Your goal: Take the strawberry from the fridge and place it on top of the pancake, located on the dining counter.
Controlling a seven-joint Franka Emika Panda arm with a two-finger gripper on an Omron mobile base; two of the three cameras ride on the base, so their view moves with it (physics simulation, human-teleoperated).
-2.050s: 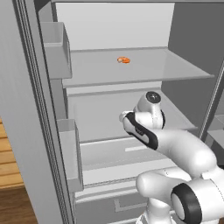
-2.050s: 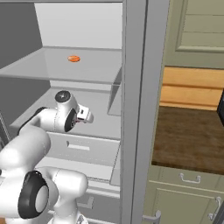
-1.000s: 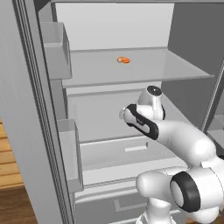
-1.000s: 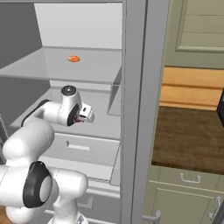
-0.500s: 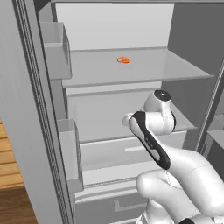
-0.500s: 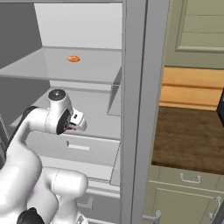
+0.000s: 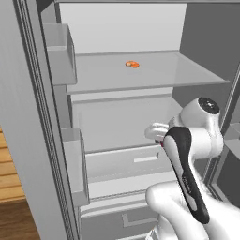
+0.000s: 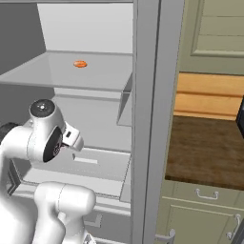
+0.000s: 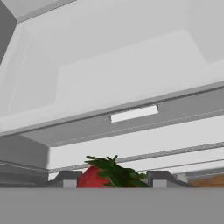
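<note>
Small red strawberry with green leafy cap: sits between the 2 dark finger tips of the two-finger gripper, jaws pinching it from both sides. Behind it, white fridge interior with a pale drawer front bearing a flat white handle. Tall light-grey fridge stands open; gripper sits below the white middle shelf. Small orange item lies on that shelf, well apart. To the right, dark-brown wood-grain counter top over grey-green cabinets.
</note>
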